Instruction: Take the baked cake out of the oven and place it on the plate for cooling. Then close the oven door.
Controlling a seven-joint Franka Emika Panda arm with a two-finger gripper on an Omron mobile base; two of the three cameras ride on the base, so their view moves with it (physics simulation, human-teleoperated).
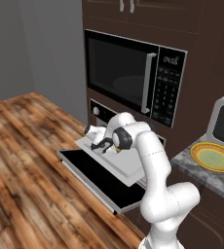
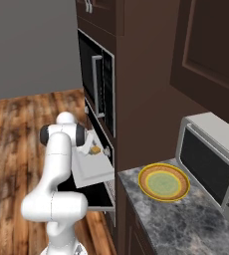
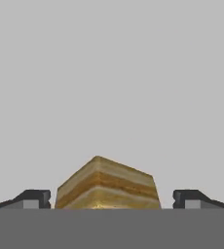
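The gripper (image 3: 112, 200) stands spread wide, one dark fingertip on either side of the baked cake (image 3: 108, 185) with clear space between each tip and the cake's flanks, so nothing is pinched yet; the jaws look set to straddle the chunk, a sensible stance for closing squarely on its two opposite faces. In the hand view the cake is a small blocky wedge, golden-brown on top with paler and darker bands running across its side like layers, one corner turned toward the camera. It sits on a pale grey tray (image 1: 115, 163) that is drawn out over the oven door (image 1: 98, 179), which lies dropped flat with its black glass facing up, presumably so the arm can reach in from above. The oven (image 1: 102, 111) shows its black control strip and a round knob just behind the arm, beneath the larger black microwave (image 1: 133, 75). Farther off, on the speckled counter (image 2: 186, 224) to the right, the plate (image 2: 163, 182) waits bare, orange-yellow rim around a greenish centre, just beside a small grey countertop box (image 2: 211, 164).
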